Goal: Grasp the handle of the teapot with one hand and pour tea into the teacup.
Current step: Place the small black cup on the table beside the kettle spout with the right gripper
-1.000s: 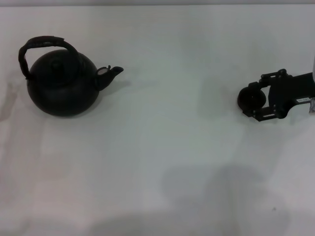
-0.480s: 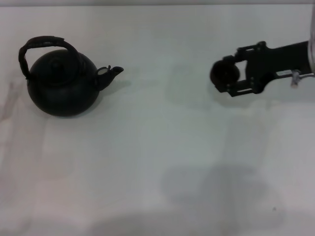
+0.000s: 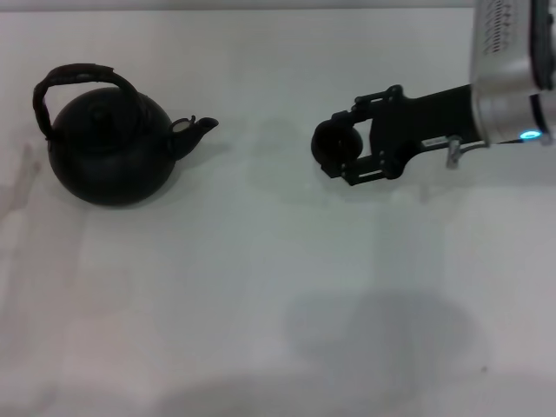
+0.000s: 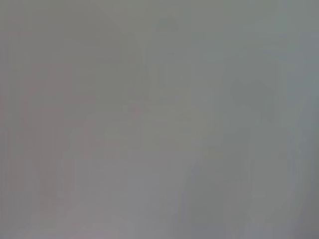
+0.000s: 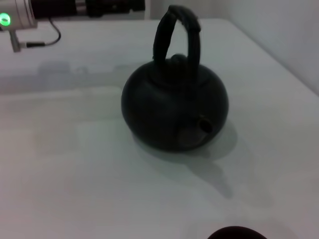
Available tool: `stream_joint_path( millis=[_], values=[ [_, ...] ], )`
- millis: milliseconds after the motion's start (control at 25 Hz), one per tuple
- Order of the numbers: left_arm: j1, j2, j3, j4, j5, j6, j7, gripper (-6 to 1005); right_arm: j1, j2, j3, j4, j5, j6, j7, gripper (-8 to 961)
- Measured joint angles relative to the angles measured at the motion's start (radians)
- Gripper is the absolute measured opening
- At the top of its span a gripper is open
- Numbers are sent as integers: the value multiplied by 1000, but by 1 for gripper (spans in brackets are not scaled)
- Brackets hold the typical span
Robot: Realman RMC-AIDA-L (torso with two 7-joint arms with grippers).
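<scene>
The teapot (image 3: 109,148) sits on the white desk (image 3: 261,287) and serves as the landmark; its arched handle (image 3: 74,80) stands upright over the lidded top, and its short spout (image 3: 198,129) points toward the right arm. The right claw (image 3: 334,148) hangs well apart from the teapot on the spout side, reaching in from the right edge of the head view, pinching the small dark teacup (image 3: 335,146) between its fingers; the cup is clear of the teapot, with bare desk between them. From the right wrist view the teapot (image 5: 174,107) faces the camera spout-first, its handle (image 5: 177,32) rising above the lid; a dark rounded rim (image 5: 234,233) shows at the near edge; behind the teapot a dark arm segment (image 5: 89,7) with a green light lies beyond the desk's far side. The left wrist view gives only a blank grey surface; the left claw does not show anywhere, so I cannot tell its state.
</scene>
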Motion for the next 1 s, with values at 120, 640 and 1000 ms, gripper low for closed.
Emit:
stream_joint_path(
  millis=[120,640,1000],
  values=[
    [0,0,0,0,3,0,-3,863,4,2,-82,7,29,-64,0,732],
    [5,-2,0,-1,25,0,-6,862,14,6,-340,18,119,-327,-38,734],
    [4,-2,0,-1,26,-1,-7,862,14,5,-374,26,126,-402,-42,735]
  ],
)
